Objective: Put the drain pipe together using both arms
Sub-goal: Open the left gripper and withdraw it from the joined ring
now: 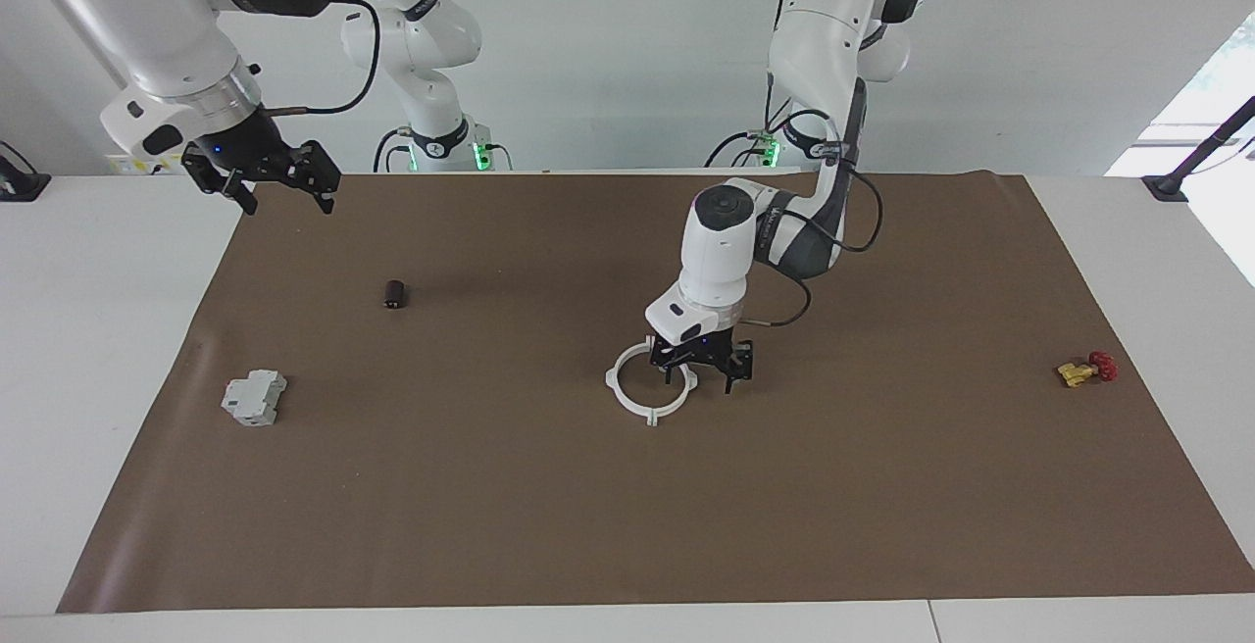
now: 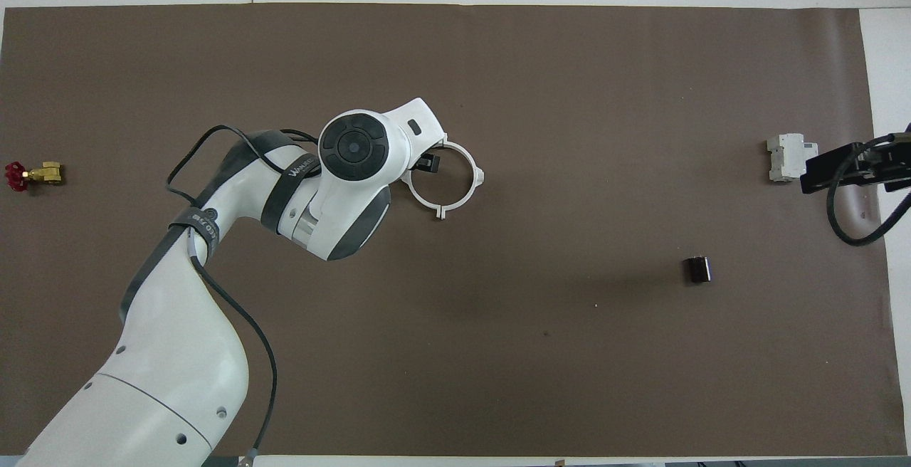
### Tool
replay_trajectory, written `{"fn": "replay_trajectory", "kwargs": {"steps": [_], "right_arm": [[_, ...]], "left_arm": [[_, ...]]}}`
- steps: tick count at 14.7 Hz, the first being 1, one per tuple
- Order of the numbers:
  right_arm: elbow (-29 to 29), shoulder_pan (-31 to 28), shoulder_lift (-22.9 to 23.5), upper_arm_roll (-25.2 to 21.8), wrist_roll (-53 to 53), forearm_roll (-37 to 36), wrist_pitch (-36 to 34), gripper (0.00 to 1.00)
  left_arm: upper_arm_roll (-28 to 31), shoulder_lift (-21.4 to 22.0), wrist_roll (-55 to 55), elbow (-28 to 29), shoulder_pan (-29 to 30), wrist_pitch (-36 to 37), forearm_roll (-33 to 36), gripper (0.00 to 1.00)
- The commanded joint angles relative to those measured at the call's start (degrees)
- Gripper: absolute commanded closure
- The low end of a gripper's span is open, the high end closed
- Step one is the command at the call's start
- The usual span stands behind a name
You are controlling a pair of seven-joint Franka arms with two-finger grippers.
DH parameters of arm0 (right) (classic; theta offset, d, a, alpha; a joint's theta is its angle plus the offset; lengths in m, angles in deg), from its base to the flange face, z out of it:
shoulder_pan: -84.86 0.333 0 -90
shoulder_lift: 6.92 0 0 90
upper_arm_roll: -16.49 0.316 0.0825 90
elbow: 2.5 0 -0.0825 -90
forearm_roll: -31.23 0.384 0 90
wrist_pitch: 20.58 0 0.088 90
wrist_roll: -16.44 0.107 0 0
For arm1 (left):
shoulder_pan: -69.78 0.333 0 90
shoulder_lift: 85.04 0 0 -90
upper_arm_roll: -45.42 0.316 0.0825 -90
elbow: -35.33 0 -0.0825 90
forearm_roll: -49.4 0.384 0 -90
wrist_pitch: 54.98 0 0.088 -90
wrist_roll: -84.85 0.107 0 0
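The drain pipe (image 1: 651, 388) lies as one closed ring mid-bench, so the joining looks done. The left gripper (image 1: 702, 369) stands low at its rim, fingers spread and pinching nothing; the right gripper (image 1: 263, 177) waits high, fingers spread, near the grey block (image 1: 253, 398).

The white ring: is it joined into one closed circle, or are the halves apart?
Joined, as far as visible: the white ring lies flat on the mat as one circle under the left gripper, which hides part of it.
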Motion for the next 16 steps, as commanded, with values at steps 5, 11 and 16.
{"fn": "replay_trajectory", "kwargs": {"steps": [5, 11, 16], "right_arm": [[0.8, -0.6, 0.2, 0.5, -1.1, 0.0, -0.1, 0.00], [0.8, -0.8, 0.2, 0.4, -1.2, 0.0, -0.1, 0.00], [0.8, -0.8, 0.3, 0.4, -1.1, 1.1, 1.9, 0.00]], "left_arm": [[0.1, 11.5, 0.2, 3.2, 11.1, 19.7, -0.3, 0.00], [0.1, 17.2, 9.0, 2.8, 23.6, 21.7, -6.6, 0.00], [0.6, 23.3, 15.2, 2.2, 29.4, 26.4, -9.8, 0.00]]}}
